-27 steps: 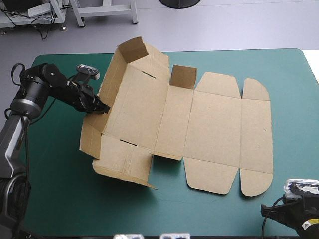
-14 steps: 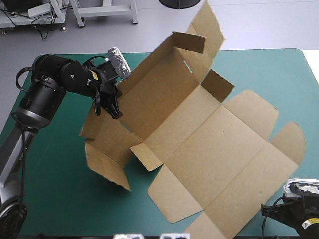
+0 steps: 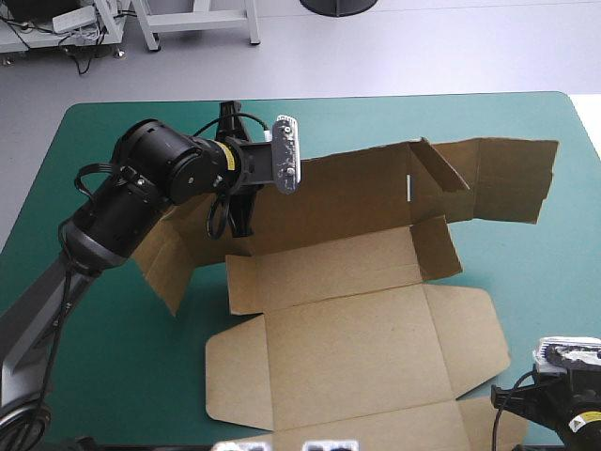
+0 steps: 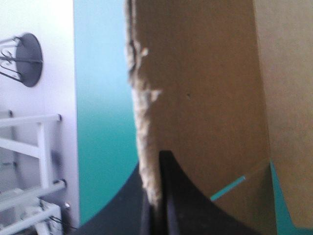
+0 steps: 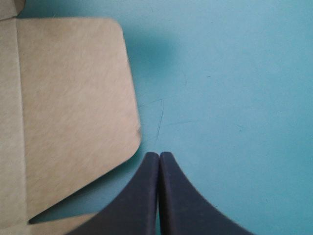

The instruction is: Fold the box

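Box [image 3: 362,334] on table [image 3: 103,366]; left fingers [image 4: 183,208] on its raised far wall; right fingers [image 5: 144,196] beside near-right flap.

A robotics lab: a robot arm [image 3: 122,202] stands at a table [image 3: 526,122] with a teal-green cover on a bare grey floor [image 3: 451,47]. Upper left of the high view: white frame legs [image 3: 147,28] and loose cables [image 3: 89,42]. Top centre: a black round base [image 3: 338,5].

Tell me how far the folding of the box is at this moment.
Early stage. Done: one long side of the box stands raised. In hand: the left gripper is shut on that side's edge. Left: the wide panel nearer the robot lies flat, nothing looks tucked, and the right gripper, shut, sits beside a rounded flap, holding nothing.
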Robot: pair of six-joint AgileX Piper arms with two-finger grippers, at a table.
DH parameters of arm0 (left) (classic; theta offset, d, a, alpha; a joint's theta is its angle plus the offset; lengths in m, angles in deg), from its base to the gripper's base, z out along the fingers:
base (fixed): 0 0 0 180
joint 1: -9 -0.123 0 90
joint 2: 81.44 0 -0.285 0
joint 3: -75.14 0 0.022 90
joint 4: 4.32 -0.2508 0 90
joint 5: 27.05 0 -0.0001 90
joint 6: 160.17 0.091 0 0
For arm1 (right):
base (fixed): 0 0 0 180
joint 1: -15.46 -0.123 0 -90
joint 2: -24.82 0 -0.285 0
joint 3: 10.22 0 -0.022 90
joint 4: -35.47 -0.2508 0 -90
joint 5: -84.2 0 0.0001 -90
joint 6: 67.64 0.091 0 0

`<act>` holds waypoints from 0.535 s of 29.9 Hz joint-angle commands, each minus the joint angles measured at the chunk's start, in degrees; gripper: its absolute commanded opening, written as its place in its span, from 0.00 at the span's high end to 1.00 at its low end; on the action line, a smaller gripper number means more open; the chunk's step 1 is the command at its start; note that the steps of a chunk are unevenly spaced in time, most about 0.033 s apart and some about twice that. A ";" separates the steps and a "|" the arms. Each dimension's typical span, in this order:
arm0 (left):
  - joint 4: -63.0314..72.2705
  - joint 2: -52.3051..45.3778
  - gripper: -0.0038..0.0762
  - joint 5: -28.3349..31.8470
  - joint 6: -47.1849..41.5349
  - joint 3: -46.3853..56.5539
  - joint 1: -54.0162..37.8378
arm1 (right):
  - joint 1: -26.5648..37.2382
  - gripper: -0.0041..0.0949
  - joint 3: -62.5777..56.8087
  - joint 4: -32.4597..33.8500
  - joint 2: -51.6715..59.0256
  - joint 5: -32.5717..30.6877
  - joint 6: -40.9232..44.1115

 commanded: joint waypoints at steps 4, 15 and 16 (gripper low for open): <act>-1.61 -2.55 0.97 14.60 2.24 -2.08 3.14 | -0.24 0.98 2.48 -0.38 -0.64 3.21 -1.18; -13.61 -2.75 0.97 22.61 -8.12 9.22 6.12 | -0.24 0.98 14.07 -1.33 -0.74 -3.24 1.83; -16.14 -2.80 0.97 23.44 -10.10 10.86 6.90 | -0.24 0.98 15.28 -1.57 -0.74 -4.63 2.83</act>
